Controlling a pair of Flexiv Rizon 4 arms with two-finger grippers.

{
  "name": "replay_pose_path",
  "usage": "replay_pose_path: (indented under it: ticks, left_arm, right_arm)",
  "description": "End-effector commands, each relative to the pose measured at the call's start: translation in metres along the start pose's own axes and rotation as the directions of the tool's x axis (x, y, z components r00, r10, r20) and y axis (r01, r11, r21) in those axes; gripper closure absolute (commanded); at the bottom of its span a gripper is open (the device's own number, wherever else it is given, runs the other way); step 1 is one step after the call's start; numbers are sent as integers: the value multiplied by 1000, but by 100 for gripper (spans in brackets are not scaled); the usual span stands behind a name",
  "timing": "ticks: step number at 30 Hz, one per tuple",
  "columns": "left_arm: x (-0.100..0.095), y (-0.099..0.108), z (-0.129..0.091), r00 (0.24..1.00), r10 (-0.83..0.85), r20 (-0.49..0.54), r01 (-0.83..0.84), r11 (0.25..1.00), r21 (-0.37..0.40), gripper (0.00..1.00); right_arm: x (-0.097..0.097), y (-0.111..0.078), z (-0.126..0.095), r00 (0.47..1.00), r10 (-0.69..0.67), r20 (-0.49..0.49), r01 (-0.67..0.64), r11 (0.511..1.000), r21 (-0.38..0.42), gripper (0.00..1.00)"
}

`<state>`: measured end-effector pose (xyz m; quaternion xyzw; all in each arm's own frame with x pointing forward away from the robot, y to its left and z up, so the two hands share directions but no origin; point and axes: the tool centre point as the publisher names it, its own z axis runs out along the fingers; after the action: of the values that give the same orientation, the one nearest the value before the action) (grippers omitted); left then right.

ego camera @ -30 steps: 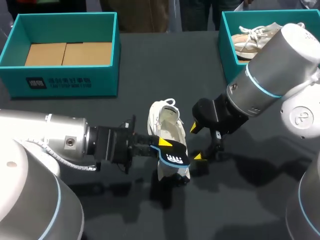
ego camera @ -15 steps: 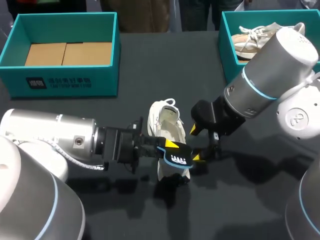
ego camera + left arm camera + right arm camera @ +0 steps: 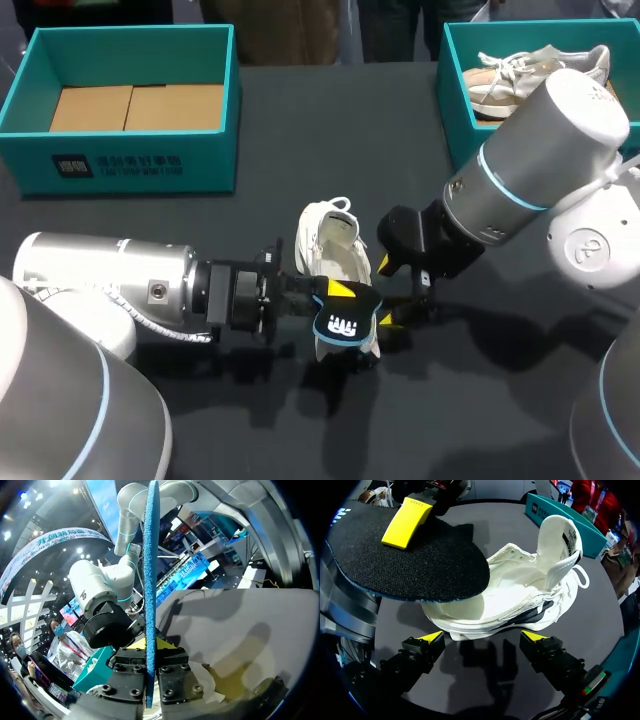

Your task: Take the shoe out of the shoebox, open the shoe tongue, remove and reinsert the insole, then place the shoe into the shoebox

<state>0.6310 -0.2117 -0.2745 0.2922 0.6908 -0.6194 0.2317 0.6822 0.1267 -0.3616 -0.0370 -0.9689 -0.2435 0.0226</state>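
The white shoe (image 3: pixel 335 245) lies on the dark table with its heel toward me, the opening wide and the tongue (image 3: pixel 560 540) raised. My left gripper (image 3: pixel 335 297) is shut on the dark insole (image 3: pixel 346 322), holding it just above the shoe's heel end. In the left wrist view the insole (image 3: pixel 150 570) stands edge-on between that gripper's (image 3: pixel 150 647) fingers. My right gripper (image 3: pixel 388 290) stands open beside the shoe's right flank, touching nothing. From the right wrist view, the insole (image 3: pixel 405 565) hangs over the shoe (image 3: pixel 520 595), ahead of the open right gripper (image 3: pixel 482 637).
A teal shoebox (image 3: pixel 125 165) with a bare cardboard floor stands at the back left. A second teal box (image 3: pixel 455 110) at the back right holds a beige shoe (image 3: pixel 520 75). My right arm's body lies in front of that box.
My left arm has pushed to the right and turned the insole, which now hangs a little lower over the heel. The right gripper has edged slightly toward the shoe.
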Motion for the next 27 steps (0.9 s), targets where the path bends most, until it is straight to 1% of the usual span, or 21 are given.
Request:
replay_pose_path:
  ticks: [1, 11, 17, 22, 27]
  left_arm:
    - [2, 3, 0, 1000, 5, 3, -6, 1000, 13, 100]
    - [9, -1, -1, 1000, 17, 11, -17, 1000, 26, 100]
    - [10, -4, -1, 1000, 20, 17, -21, 999, 32, 100]
    - [10, -5, -1, 999, 26, 20, -27, 999, 39, 100]
    - [11, -4, -1, 999, 28, 17, -28, 999, 38, 100]
  right_arm:
    - [1, 0, 6, 1000, 10, 9, -10, 1000, 4, 0]
    - [2, 0, 10, 1000, 29, 9, -29, 999, 15, 0]
    - [4, 2, 12, 999, 32, 7, -32, 999, 39, 0]
    - [8, 0, 14, 999, 36, 11, -36, 999, 28, 0]
    - [12, 4, 11, 1000, 24, 21, -24, 999, 25, 0]
